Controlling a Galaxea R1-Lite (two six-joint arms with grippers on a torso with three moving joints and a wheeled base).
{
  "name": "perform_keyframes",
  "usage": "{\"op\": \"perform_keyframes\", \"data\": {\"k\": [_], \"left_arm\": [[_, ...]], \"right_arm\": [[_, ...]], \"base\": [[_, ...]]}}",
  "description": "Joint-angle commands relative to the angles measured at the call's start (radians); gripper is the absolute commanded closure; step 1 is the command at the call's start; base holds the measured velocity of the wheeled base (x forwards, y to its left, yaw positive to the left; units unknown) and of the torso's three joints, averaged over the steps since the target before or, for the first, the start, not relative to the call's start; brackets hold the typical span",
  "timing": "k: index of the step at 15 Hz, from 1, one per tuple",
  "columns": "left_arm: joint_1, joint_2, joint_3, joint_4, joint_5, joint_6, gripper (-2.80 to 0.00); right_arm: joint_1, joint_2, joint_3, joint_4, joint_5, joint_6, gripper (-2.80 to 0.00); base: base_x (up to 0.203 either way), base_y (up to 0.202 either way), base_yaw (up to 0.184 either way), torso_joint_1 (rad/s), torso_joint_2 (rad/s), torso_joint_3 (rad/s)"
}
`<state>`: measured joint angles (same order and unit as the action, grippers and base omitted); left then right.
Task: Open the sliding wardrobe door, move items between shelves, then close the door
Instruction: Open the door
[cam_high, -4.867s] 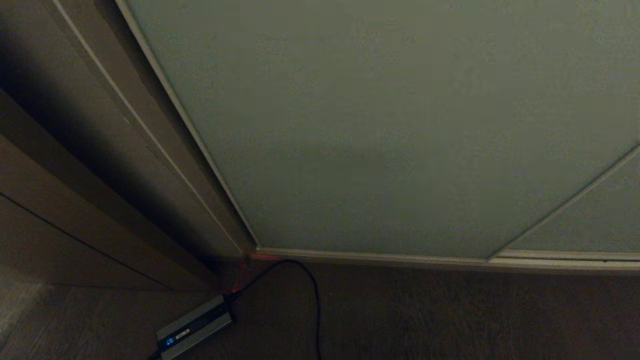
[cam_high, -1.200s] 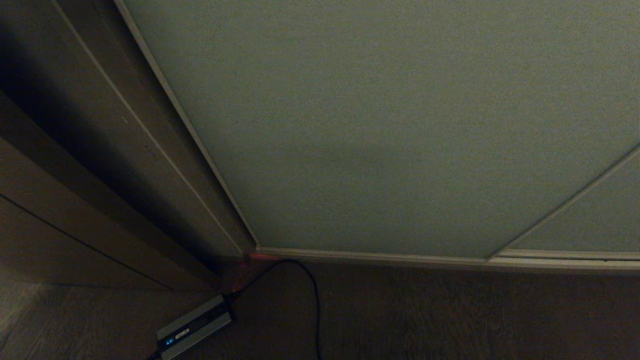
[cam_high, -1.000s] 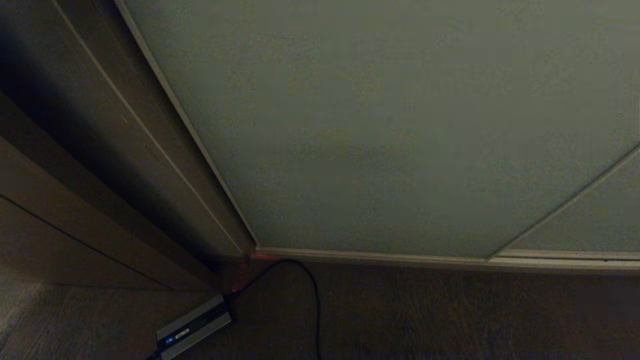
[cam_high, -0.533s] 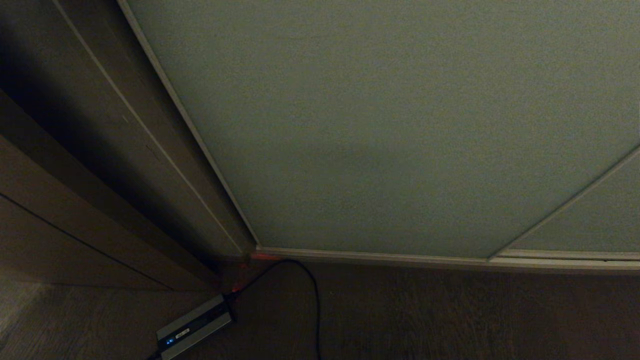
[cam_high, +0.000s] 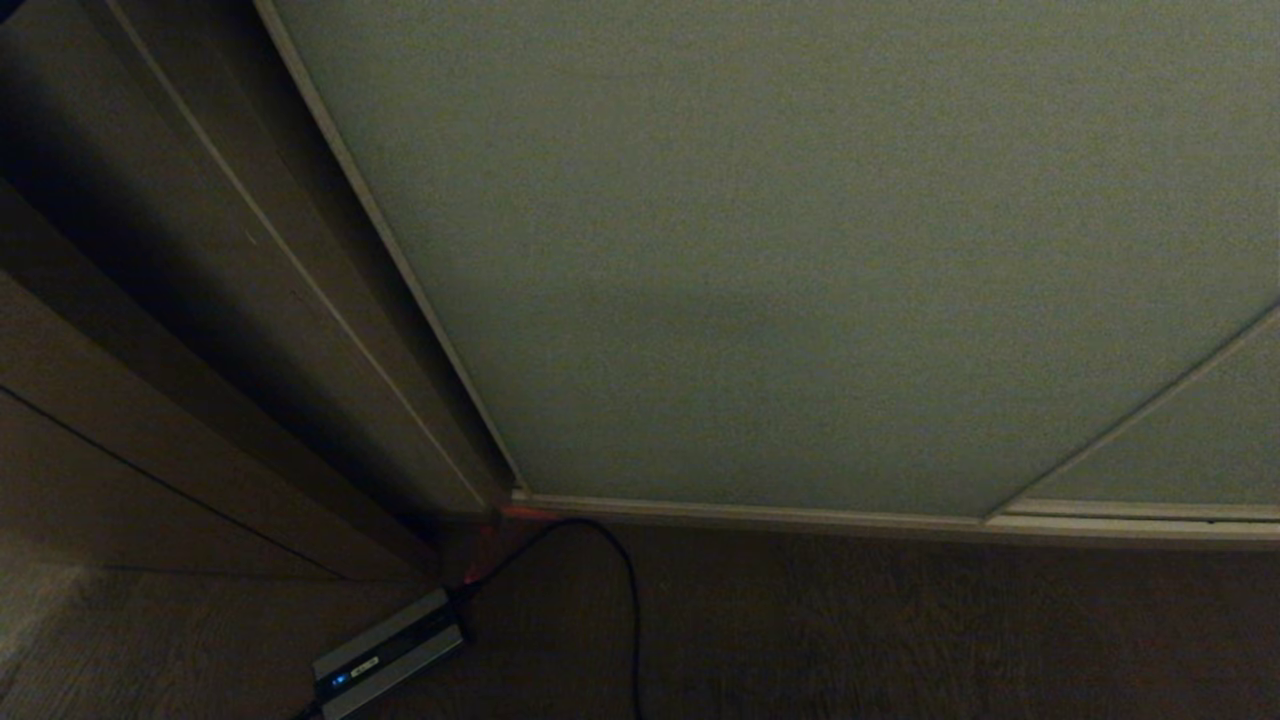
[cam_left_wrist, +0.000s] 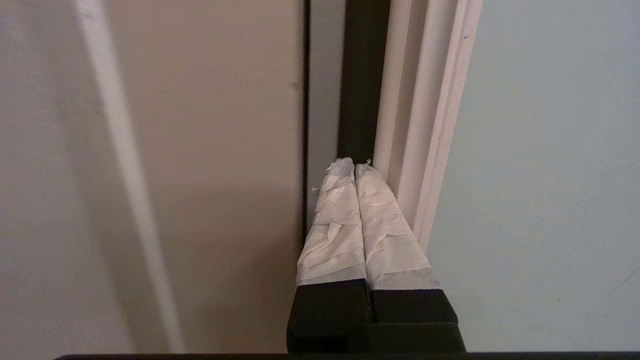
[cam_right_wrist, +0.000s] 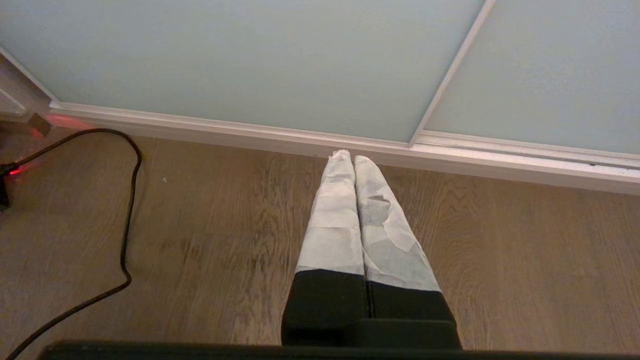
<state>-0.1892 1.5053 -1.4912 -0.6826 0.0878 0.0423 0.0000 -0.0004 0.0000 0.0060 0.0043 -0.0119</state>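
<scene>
Looking down at the base of the wardrobe: sliding wardrobe door (cam_high: 800, 260) fills most of the head view, pale grey-green panel with a thin light frame (cam_high: 740, 512) along its bottom edge, standing in front of the wardrobe interior so no shelf or item shows in any view. Second panel of the same colour (cam_high: 1190, 440) sits at far right, overlapping behind a diagonal frame line. Brown wooden panelling (cam_high: 150, 330) to the left of the door. Left gripper (cam_left_wrist: 354, 164) not in head view; in the left wrist view its tape-wrapped fingers (cam_left_wrist: 332, 225) are pressed together, clenched on nothing, tips poked at the dark narrow gap (cam_left_wrist: 362, 75) between the door's pale frame edge (cam_left_wrist: 425, 115) and the brown side panel (cam_left_wrist: 210, 150), right finger just beside the frame, contact hard to confirm. Right gripper (cam_right_wrist: 348, 155) hangs low over the wood floor (cam_right_wrist: 215, 240), fingers also closed tight and empty, tips pointing at the door's bottom frame, not touching it as far as I can tell. On the floor: small grey box with a blue light (cam_high: 388, 652) near the door's left corner, black cable (cam_high: 630, 600) looping from it, red glow (cam_high: 520, 513) at the corner
</scene>
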Motion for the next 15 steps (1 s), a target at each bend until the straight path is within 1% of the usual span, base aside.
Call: {"op": "perform_keyframes", "data": {"k": [1,4,6,8,13,15], "left_arm": [[-0.022,0.017,-0.008,-0.001,0.005,0.004,0.0],[-0.045,0.046,-0.044,0.005,0.009,0.006,0.0],[-0.091,0.057,-0.067,0.03,0.015,0.01,0.0],[-0.15,0.076,-0.092,0.053,0.046,0.016,0.0],[-0.252,0.16,-0.168,0.061,0.073,0.047,0.0],[-0.314,0.207,-0.219,0.062,0.097,0.051,0.0]], "right_arm": [[0.0,-0.001,0.003,-0.001,0.0,0.0,0.0],[0.0,-0.001,0.003,0.0,0.0,0.0,0.0],[0.0,-0.001,0.003,-0.001,0.0,0.0,0.0],[0.0,-0.001,0.003,0.0,0.0,0.0,0.0],[0.0,-0.001,0.004,0.0,0.0,0.0,0.0],[0.0,-0.001,0.003,0.0,0.0,0.0,0.0]], "base": [[0.0,0.0,0.0,0.0,0.0,0.0],[0.0,0.0,0.0,0.0,0.0,0.0],[0.0,0.0,0.0,0.0,0.0,0.0],[0.0,0.0,0.0,0.0,0.0,0.0],[0.0,0.0,0.0,0.0,0.0,0.0],[0.0,0.0,0.0,0.0,0.0,0.0]]}}
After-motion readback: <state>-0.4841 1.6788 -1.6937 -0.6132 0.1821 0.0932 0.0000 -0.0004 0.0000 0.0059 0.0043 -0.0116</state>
